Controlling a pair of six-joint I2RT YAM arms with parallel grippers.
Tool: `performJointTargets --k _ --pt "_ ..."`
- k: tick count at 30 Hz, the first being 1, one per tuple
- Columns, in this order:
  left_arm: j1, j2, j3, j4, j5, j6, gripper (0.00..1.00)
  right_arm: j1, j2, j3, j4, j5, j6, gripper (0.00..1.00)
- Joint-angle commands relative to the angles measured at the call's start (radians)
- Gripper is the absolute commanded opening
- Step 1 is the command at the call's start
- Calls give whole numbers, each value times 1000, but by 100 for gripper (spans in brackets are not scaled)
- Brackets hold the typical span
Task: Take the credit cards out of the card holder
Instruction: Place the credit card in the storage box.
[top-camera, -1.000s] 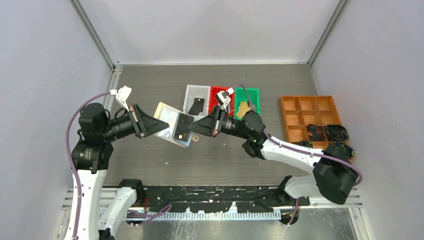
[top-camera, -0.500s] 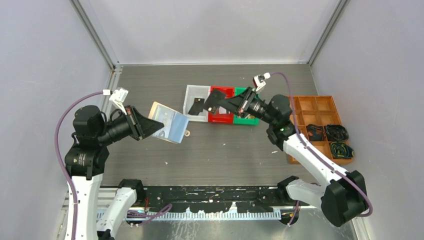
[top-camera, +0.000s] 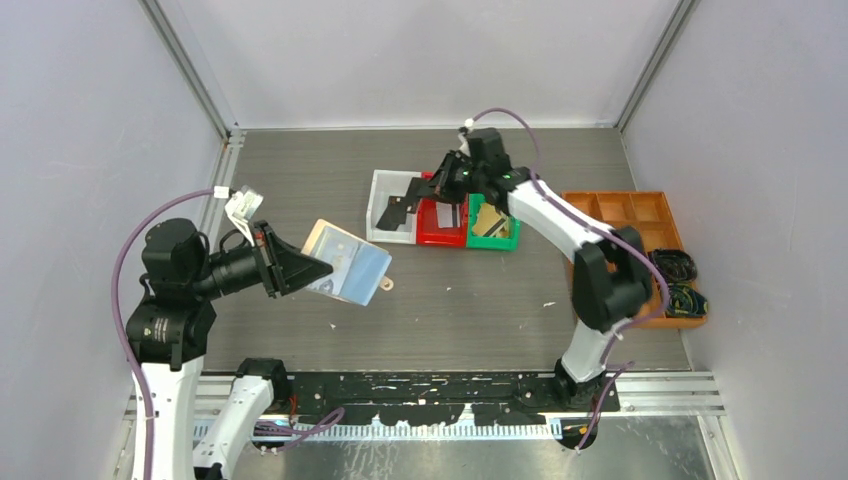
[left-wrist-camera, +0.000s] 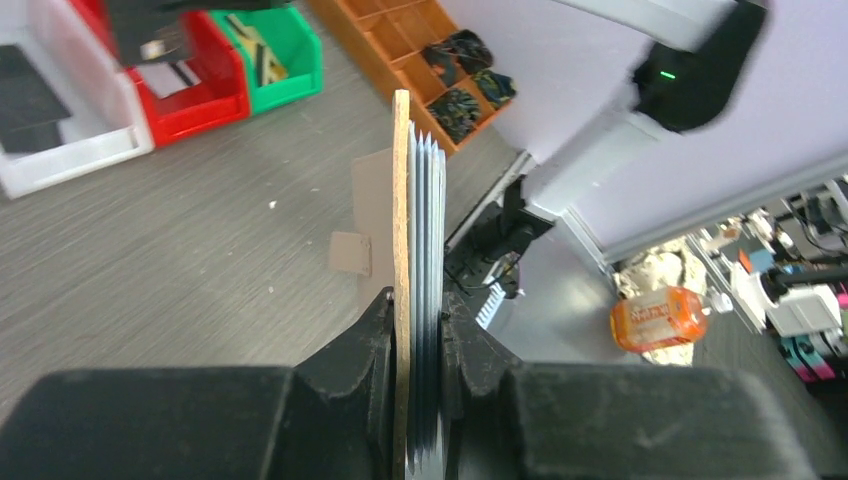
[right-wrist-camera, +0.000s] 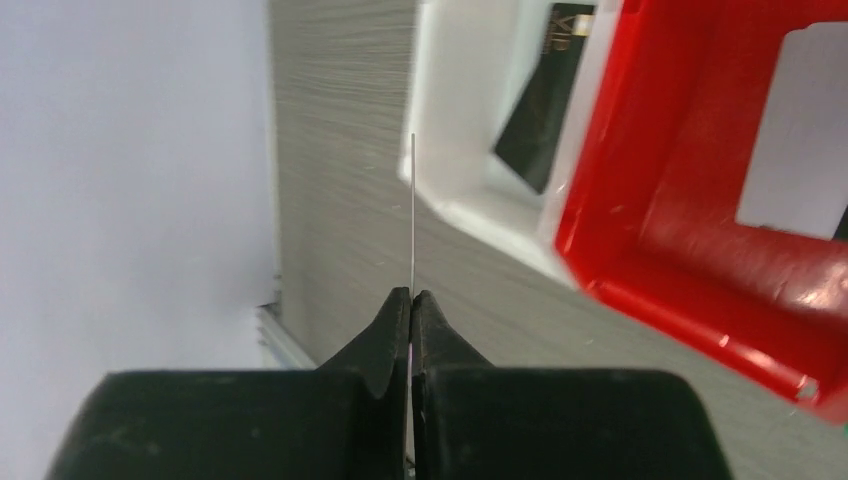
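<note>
A white plastic bin (top-camera: 376, 205), red bin (top-camera: 441, 240) and green bin (top-camera: 496, 243) sit near the grey tabletop's (top-camera: 470, 320) far edge. The left gripper (top-camera: 325, 268), jaws slightly parted, clamps the beige folding leather-like card holder (top-camera: 356, 271) above left-centre. The right gripper (right-wrist-camera: 411, 300), jaws closed, pinches a thin black plastic card (left-wrist-camera: 150, 35) over the white bin's right side.

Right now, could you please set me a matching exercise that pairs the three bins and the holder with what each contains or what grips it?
Column A
1. white bin
2. red bin
3. green bin
4. holder

Column B
a. gold card inside
b. gripped by the left tool
c. black card inside
d. white-grey card inside

Pairs: 1-c, 2-d, 3-a, 4-b
</note>
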Motion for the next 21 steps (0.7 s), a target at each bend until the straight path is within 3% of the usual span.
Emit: performJointTargets --k 1,10,21 --pt "-2 -36 2 174 176 -95 0 61 183 253 -204 118 -157 1" --pt "-2 -62 -2 254 223 -163 0 116 480 573 -331 220 -218 1" --pt "-1 -67 3 235 218 -144 0 129 626 739 -396 281 -263 1"
